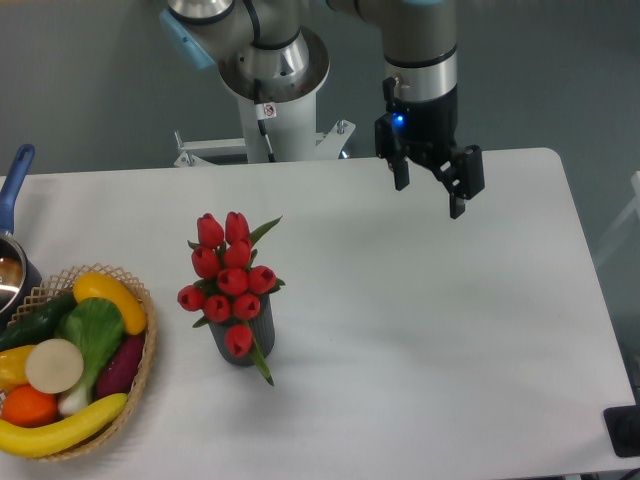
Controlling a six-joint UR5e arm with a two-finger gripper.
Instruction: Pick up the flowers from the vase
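The flowers (pixel 230 272), a bunch of red tulip buds with green stems and leaves, stand upright in the vase (pixel 243 342), a small dark grey ribbed cup left of the table's middle. One bud droops over the vase's front. My gripper (pixel 430 198) hangs open above the far right part of the table, well up and to the right of the flowers, with nothing between its fingers.
A wicker basket (pixel 142 362) of fruit and vegetables sits at the near left corner. A blue-handled pot (pixel 14 262) pokes in at the left edge. The arm's white base (pixel 270 110) stands behind the table's far edge.
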